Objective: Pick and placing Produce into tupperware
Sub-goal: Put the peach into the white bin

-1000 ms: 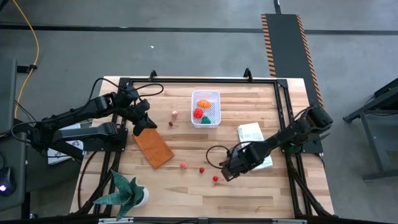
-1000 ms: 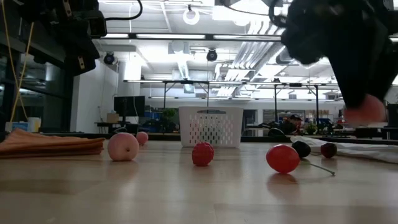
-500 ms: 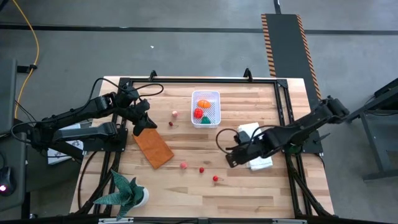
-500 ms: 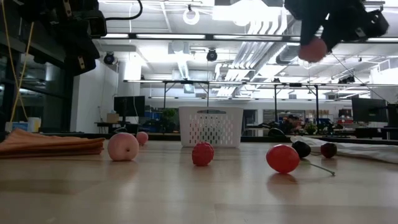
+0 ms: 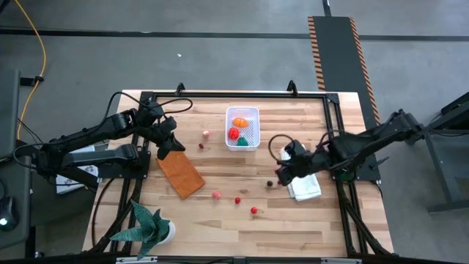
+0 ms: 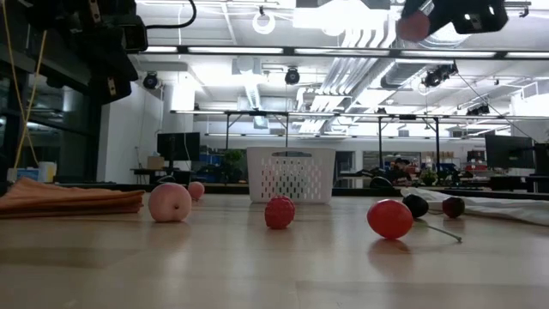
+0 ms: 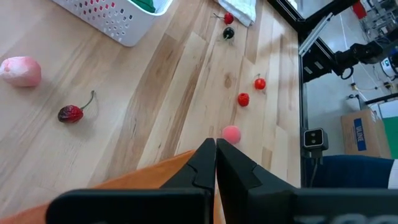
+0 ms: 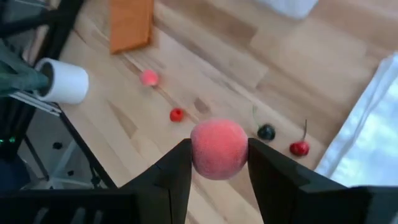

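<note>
The white tupperware [image 5: 242,126] stands far-centre on the table with an orange, a red and a green piece inside. My right gripper [image 5: 281,174] hangs high over the table between the tub and the white cloth, shut on a pink-red peach-like ball [image 8: 219,148]. Loose produce rests on the wood: a pink piece [image 5: 207,134], a dark berry [image 5: 201,146], a pink ball [image 5: 217,194], two red pieces [image 5: 237,199] [image 5: 254,210] and a dark cherry [image 5: 270,182]. My left gripper [image 7: 216,155] waits shut above the orange-brown rectangle [image 5: 180,174]. My right gripper pinches the pink-red ball across its middle [image 8: 198,149] between the two fingers [image 8: 177,168], one on each side. The fingers come from above, pointing down at the table. The ball [image 6: 413,26] is lifted well clear of the table.
A folded white cloth [image 5: 303,176] lies right of my right gripper. A green spiky plant in a white pot [image 5: 150,227] stands at the near left corner. A black frame [image 5: 333,132] runs along the table's edges. Bare wood lies between the tub and the loose berries.
My right gripper, shut on the pink-red ball, has risen from near the table top and travelled toward the far edge, nearer the tub. The ball has been carried up with it. The other produce has stayed in place.
</note>
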`<state>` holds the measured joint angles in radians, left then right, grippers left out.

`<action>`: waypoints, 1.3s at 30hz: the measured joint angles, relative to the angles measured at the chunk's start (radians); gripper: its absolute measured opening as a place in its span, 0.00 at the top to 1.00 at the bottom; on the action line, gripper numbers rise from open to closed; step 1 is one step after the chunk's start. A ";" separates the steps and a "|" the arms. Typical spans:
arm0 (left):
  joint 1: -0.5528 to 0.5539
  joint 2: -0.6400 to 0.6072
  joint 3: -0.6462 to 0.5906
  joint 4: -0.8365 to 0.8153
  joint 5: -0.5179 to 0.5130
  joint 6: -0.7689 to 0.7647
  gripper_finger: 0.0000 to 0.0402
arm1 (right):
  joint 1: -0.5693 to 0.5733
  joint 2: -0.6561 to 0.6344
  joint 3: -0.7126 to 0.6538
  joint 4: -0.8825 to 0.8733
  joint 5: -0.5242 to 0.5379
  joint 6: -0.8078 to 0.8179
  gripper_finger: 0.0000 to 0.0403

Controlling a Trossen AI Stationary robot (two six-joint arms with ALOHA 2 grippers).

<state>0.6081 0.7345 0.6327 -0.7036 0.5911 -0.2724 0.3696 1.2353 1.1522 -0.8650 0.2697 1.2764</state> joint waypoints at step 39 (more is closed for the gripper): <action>0.000 0.000 0.000 0.081 -0.061 -0.228 0.99 | -0.775 -0.222 0.000 -0.007 -0.438 -0.886 0.67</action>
<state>0.6082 0.7342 0.6327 -0.6231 0.5300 -0.5001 -0.4057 1.0136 1.1522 -0.8724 -0.1683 0.3903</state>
